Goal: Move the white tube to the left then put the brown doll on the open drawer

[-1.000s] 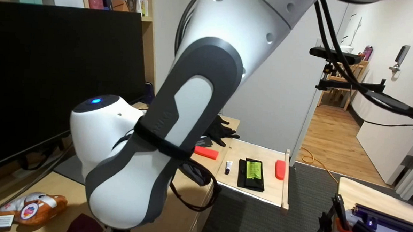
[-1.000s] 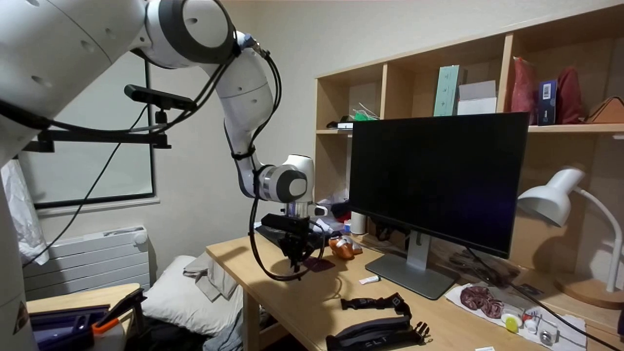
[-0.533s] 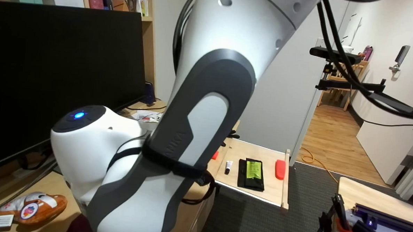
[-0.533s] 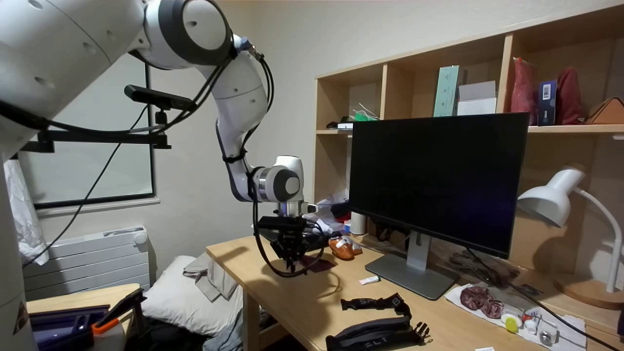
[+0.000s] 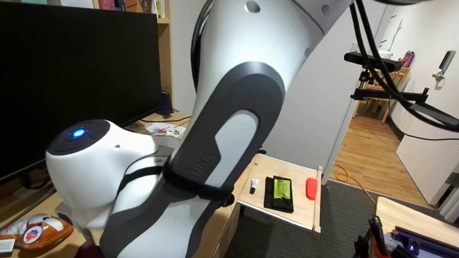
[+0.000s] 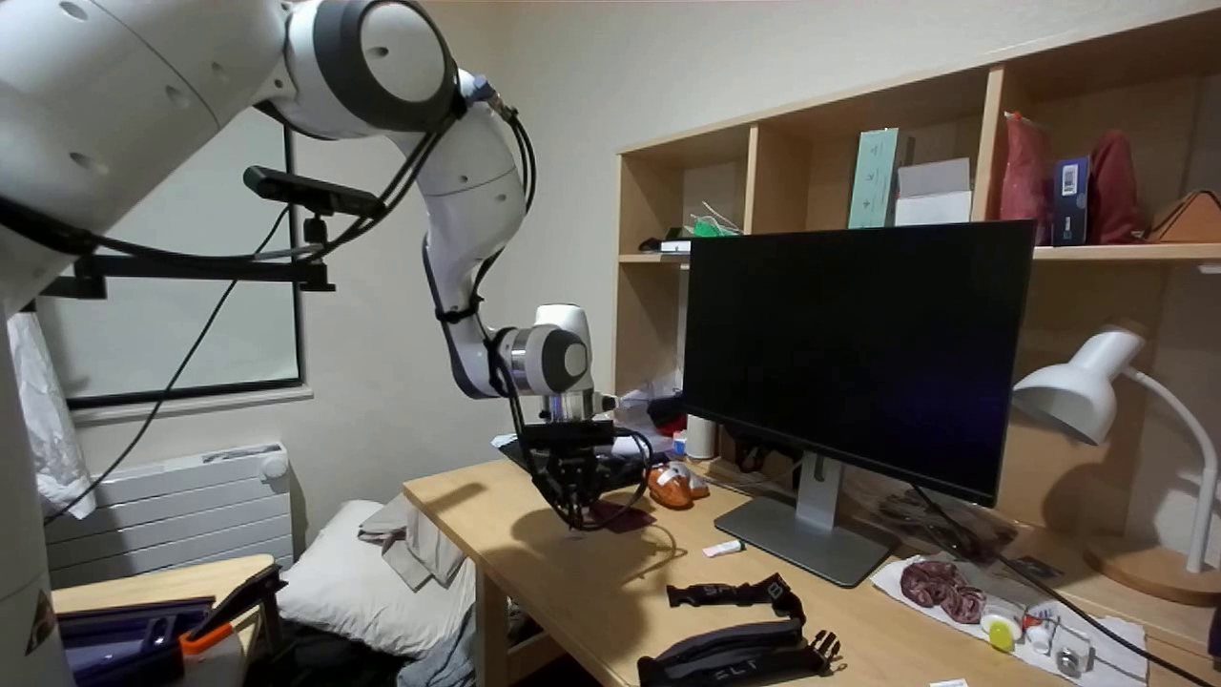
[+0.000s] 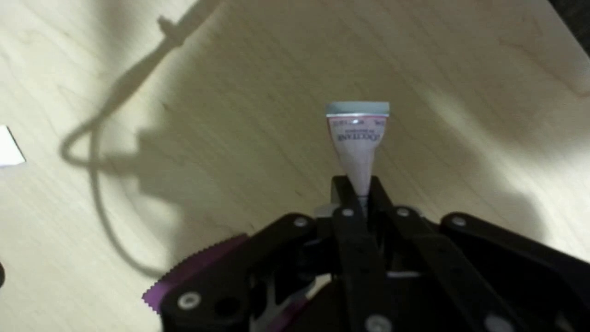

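Observation:
My gripper (image 7: 355,189) is shut on a white tube (image 7: 359,133); the tube's flat end points away from the jaws, and its other end is between the fingers. In an exterior view the gripper (image 6: 577,520) is low over the wooden desk; in the other it is hidden behind the arm or out of frame. The brown doll (image 5: 41,231) lies on the desk with a white tag, and it also shows beyond the gripper (image 6: 671,487). The open drawer (image 5: 278,168) is a pale shallow tray holding a small tube, a black pouch with a green packet, and a red-orange piece.
A maroon cloth (image 6: 625,517) lies beside the gripper, also in the wrist view (image 7: 198,263). Another small white tube (image 6: 723,549) lies on the desk. A monitor (image 6: 858,353) stands at the back. A black strap (image 6: 725,658) lies near the front.
The arm has moved left and lower in an exterior view, toward the brown doll's side. In an exterior view the hand has shifted left and turned a little. The doll and drawer have not moved.

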`<move>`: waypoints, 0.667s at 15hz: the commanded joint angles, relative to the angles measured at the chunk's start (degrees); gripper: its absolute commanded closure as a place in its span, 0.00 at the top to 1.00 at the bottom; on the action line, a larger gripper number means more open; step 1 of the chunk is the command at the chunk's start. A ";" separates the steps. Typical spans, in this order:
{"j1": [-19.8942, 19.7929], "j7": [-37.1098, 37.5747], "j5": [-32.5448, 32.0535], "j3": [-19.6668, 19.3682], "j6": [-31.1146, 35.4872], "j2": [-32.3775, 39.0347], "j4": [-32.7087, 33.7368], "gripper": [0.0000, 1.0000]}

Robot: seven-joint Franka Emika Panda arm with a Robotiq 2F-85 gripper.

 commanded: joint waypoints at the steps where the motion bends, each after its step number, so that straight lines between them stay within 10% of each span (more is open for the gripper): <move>1: -0.99 -8.60 -3.09 1.87 -1.16 2.15 2.73 0.08; 10: 0.50 -11.52 -7.15 2.58 1.85 2.79 1.53 0.08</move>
